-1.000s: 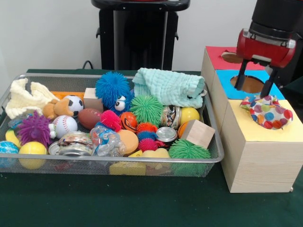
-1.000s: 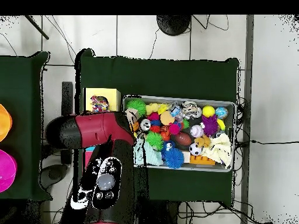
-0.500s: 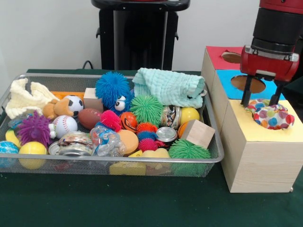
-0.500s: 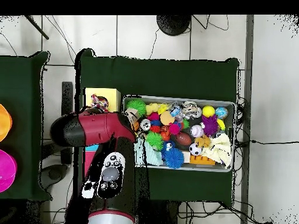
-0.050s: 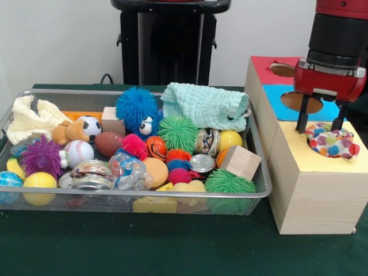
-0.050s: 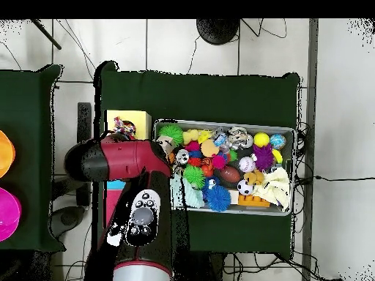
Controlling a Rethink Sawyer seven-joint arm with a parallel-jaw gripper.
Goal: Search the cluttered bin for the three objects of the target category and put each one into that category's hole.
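Wire bin [image 5: 253, 192] sits well to the left of the hand, packed with balls, spiky toys, jars and a mint cloth [image 5: 204, 106]. Hand [image 5: 321, 122] is spread wide, holding nothing, 2 fingers [image 5: 301, 118] straddling the polka-dot cloth [image 5: 333, 142]. That cloth sits bunched in the hole of the yellow-topped box [image 5: 313, 190], directly under the hand. Blue and red boxes lie behind it.

Polka-dot cloth [image 5: 332, 142] bunched in yellow hole [image 5: 322, 150]
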